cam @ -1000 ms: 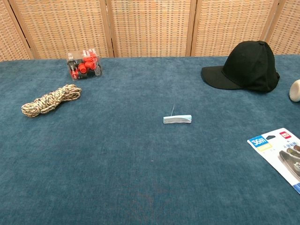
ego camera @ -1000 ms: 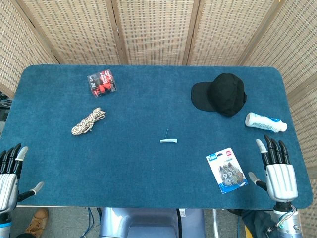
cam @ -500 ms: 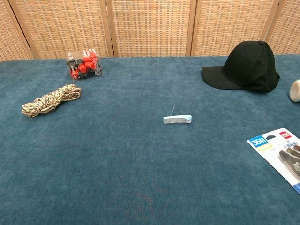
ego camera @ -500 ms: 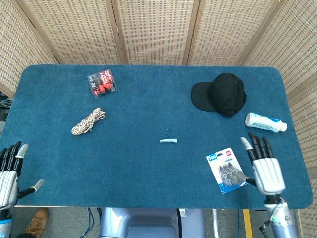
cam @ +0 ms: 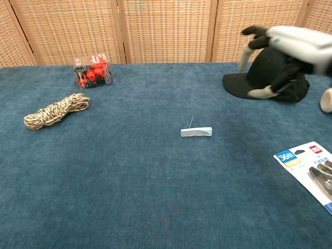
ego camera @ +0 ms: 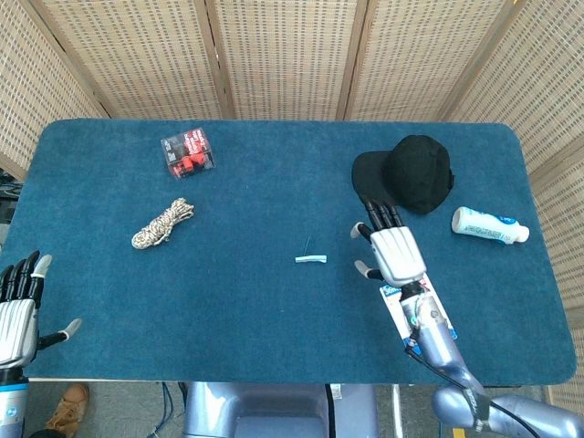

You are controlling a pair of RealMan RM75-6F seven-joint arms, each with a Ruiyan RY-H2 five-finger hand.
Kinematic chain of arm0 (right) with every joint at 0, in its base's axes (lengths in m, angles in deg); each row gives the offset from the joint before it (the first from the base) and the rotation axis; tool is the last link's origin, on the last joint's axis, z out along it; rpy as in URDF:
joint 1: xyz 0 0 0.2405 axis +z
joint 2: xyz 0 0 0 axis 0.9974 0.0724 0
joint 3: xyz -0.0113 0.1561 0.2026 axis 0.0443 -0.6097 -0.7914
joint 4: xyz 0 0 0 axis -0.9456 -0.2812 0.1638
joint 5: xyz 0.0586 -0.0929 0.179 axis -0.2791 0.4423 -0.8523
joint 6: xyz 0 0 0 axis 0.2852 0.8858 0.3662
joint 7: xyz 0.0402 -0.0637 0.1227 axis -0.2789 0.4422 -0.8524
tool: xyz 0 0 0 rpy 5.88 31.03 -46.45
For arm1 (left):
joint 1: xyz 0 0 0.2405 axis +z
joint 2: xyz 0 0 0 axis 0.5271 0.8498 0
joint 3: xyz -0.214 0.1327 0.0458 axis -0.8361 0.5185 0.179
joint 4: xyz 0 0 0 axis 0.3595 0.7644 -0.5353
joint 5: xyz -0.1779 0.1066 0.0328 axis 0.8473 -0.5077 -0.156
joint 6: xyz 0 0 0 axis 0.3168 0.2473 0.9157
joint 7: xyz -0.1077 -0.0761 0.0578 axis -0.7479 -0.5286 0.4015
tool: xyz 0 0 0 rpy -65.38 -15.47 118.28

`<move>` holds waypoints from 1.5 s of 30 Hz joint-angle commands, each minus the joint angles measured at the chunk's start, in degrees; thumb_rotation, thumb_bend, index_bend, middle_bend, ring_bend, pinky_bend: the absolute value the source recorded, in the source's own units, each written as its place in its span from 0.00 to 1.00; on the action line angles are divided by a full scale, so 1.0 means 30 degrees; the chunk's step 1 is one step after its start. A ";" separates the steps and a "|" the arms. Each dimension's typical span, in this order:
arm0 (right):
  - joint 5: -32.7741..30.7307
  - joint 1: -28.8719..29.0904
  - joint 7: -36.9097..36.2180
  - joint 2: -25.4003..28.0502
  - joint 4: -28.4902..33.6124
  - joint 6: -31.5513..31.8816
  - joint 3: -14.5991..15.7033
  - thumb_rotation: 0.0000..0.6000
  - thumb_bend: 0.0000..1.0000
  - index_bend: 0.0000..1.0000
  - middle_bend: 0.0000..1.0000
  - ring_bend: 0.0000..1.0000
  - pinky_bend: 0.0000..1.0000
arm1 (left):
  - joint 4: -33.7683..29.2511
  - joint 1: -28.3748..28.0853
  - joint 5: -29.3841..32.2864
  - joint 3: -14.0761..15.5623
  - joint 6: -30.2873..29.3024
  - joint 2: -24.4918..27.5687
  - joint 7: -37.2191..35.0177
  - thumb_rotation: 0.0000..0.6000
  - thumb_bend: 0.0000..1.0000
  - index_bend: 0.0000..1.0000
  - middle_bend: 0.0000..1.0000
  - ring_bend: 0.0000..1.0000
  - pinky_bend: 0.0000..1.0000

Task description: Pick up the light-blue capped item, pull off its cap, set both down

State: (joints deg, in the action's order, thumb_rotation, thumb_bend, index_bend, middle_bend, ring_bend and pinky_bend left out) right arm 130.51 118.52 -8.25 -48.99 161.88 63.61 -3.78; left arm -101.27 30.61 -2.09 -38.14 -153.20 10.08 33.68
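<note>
One big blue felt-covered table (ego camera: 274, 328) takes up pretty much everything, with woven wicker screen panels (ego camera: 283, 55) behind it. Two robot hands are around. The right hand (ego camera: 391, 248) hangs over the table out past the packet, fingers spread apart and holding nothing, just right of the little task item and in front of the cap's brim. In the chest view it's blurry up in the top right corner. The left hand (ego camera: 18, 306) sits off the near left corner of the table, fingers also apart, empty.

Next in size: one black baseball cap (ego camera: 408, 172) at the back right. One white tube with a light-blue label (ego camera: 489, 224) lying on its side near the right edge. One blister packet of correction tape (cam: 310, 167), partly under the right arm in the head view. One coil of speckled beige rope (ego camera: 162, 224) on the left. One clear box of red pushpins (ego camera: 188, 152) behind the rope.

Smallest: the one light-blue capped item (ego camera: 311, 259), lying flat near the table's middle, cap on, nothing touching it.
</note>
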 commanded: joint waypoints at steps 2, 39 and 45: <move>-0.3833 0.2676 0.3414 -0.3662 -0.3067 -0.0941 -0.1057 1.00 0.26 0.41 0.00 0.00 0.00 | -0.0015 -0.0255 0.0776 -0.0368 0.0352 -0.0059 0.0190 1.00 0.00 0.00 0.00 0.00 0.00; -0.6110 0.4755 0.3445 -0.7703 -0.9147 -0.1842 0.0821 1.00 0.44 0.42 0.00 0.00 0.00 | 0.0330 -0.1142 0.3001 -0.0690 0.1337 -0.0204 0.0660 1.00 0.00 0.00 0.00 0.00 0.00; -0.6096 0.4722 0.3192 -0.7821 -0.9594 -0.1931 0.0878 1.00 0.44 0.42 0.00 0.00 0.00 | 0.0393 -0.1128 0.2997 -0.0626 0.1274 -0.0191 0.0548 1.00 0.00 0.00 0.00 0.00 0.00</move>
State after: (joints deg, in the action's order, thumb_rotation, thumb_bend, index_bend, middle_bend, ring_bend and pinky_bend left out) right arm 112.20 132.71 1.38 -72.41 133.15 57.86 -1.18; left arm -100.09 27.22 6.90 -40.00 -149.38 9.51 35.33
